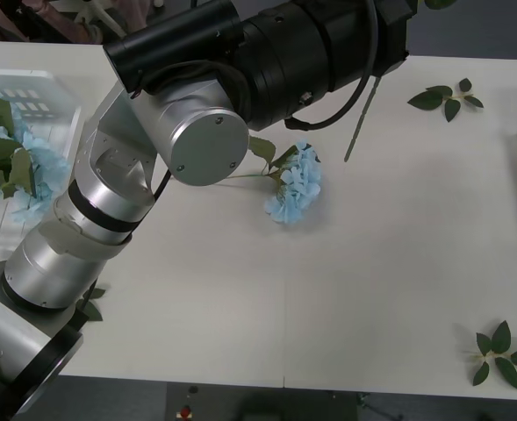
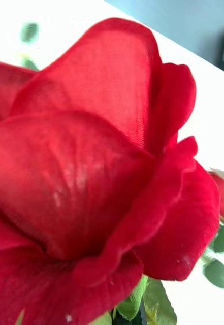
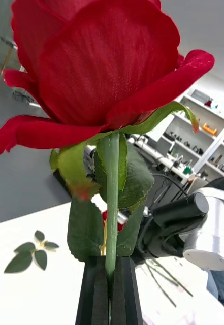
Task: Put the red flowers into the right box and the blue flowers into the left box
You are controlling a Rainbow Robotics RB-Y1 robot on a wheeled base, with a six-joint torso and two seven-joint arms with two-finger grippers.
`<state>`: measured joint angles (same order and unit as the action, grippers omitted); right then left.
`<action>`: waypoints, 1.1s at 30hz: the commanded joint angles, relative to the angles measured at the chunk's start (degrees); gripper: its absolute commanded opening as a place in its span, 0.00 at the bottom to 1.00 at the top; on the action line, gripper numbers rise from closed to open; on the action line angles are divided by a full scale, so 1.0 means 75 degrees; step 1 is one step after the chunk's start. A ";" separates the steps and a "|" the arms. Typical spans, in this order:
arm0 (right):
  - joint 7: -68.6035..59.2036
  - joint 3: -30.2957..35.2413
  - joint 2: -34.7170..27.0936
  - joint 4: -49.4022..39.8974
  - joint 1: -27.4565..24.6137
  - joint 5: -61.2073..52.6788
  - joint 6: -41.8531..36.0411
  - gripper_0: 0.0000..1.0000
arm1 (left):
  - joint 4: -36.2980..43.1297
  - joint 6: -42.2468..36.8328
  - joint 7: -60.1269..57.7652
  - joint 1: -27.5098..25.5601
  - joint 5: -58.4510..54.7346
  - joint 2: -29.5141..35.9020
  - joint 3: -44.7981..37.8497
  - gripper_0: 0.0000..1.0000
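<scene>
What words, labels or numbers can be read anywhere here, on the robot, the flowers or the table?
None can be read.
The silver and black robot arm bears no marking.
The black left gripper, shut on a red rose's green stem, is plain.
The background shelves hold things too small to read.

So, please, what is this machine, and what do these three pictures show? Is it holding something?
It is a two-armed robot sorting artificial flowers. The front view looks down from above the arms: its silver left arm crosses a white table where one blue flower and loose leaf sprigs lie. More blue flowers sit in the left box. The other two pictures come from cameras on the wrists. The left gripper is shut on the stem of a red rose. The right wrist camera sees a red bloom very close.
</scene>
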<state>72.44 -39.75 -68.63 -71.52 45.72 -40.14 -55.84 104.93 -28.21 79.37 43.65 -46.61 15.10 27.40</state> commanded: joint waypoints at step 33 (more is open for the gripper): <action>0.1321 0.0120 0.0397 0.3665 -0.0249 -0.0637 0.3495 0.70 | 0.0037 0.0070 0.0046 0.0181 -0.0055 -0.0044 -0.0103 0.00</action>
<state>79.83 -39.75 -62.84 -39.00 45.36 -41.66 -28.56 104.57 -28.13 79.37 43.65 -46.63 15.10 27.37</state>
